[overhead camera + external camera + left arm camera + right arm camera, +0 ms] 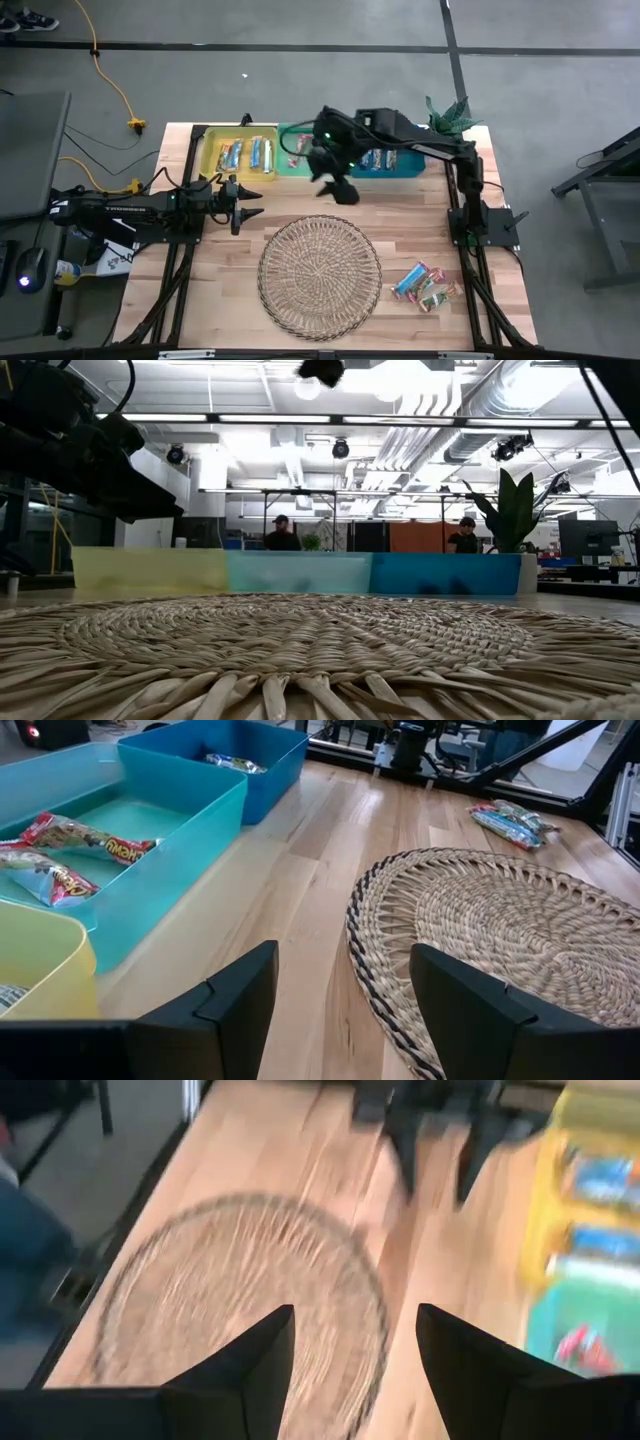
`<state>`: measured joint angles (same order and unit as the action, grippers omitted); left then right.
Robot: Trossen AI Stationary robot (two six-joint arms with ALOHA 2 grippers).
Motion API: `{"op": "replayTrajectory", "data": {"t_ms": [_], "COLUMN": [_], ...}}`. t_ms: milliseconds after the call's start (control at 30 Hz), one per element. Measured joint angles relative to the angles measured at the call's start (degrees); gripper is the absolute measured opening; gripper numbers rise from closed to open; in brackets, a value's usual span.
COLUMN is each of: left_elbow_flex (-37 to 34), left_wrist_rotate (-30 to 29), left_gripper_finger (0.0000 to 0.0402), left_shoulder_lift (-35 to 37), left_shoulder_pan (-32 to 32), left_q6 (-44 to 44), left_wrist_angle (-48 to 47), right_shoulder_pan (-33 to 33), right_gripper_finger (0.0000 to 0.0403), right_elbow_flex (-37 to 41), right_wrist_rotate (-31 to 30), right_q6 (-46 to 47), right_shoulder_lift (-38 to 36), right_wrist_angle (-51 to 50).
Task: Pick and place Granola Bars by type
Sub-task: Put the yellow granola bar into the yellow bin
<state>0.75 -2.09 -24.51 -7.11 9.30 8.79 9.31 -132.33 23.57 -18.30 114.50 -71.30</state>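
Observation:
Granola bars lie sorted in three bins at the far edge. Blue and silvery ones are in the yellow bin (pixel 245 153), red ones (pixel 85 835) in the green bin (pixel 295 150), and blue ones in the blue bin (pixel 378 160). Several more bars (pixel 425 283) lie loose on the table near the right arm's base. My right gripper (pixel 345 193) hangs open and empty high over the table, in front of the green bin. My left gripper (pixel 250 203) rests open at the left, low over the wood, pointing toward the wicker tray (pixel 320 272).
The round wicker tray (pixel 500 930) lies at the table's middle, near the front edge. A potted plant (pixel 450 115) stands at the far right corner. Bare wood (pixel 300 200) shows between the bins and the tray.

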Motion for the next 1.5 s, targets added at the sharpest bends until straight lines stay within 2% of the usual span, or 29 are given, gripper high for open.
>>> {"op": "replayTrajectory", "data": {"t_ms": [300, 467, 833, 933, 1033, 1167, 1333, 1500], "left_elbow_flex": [0.0, 0.0, 0.0, 0.0, 0.0, 0.0, 0.0, 0.0], "left_wrist_rotate": [0.0, 0.0, 0.0, 0.0, 0.0, 0.0, 0.0, 0.0], "left_gripper_finger": [0.0225, 0.0225, 0.0225, 0.0225, 0.0225, 0.0225, 0.0225, 0.0225], "left_shoulder_lift": [0.0, 0.0, 0.0, 0.0, 0.0, 0.0, 0.0, 0.0], "left_shoulder_pan": [0.0, 0.0, 0.0, 0.0, 0.0, 0.0, 0.0, 0.0], "left_q6": [0.0, 0.0, 0.0, 0.0, 0.0, 0.0, 0.0, 0.0], "left_wrist_angle": [0.0, 0.0, 0.0, 0.0, 0.1, 0.1, 0.1, 0.1], "right_shoulder_pan": [-6.1, -10.6, -21.2, -25.0, -28.5, -33.2, -38.5, -43.8], "right_gripper_finger": [0.0195, 0.0195, 0.0195, 0.0195, 0.0195, 0.0195, 0.0195, 0.0195], "right_elbow_flex": [0.1, 0.2, 1.8, 9.8, 22.4, 40.3, 61.0, 78.9], "right_wrist_rotate": [-1.3, -2.3, -18.5, -22.6, -25.9, -27.6, -26.2, -18.7], "right_q6": [7.8, 11.1, 20.1, 24.2, 30.9, 39.2, 49.6, 60.4], "right_shoulder_lift": [-4.0, -8.4, -23.2, -29.9, -38.6, -51.9, -65.0, -71.8], "right_wrist_angle": [-18.0, -18.1, -18.2, -17.5, -15.9, -6.1, 1.7, 8.8]}}
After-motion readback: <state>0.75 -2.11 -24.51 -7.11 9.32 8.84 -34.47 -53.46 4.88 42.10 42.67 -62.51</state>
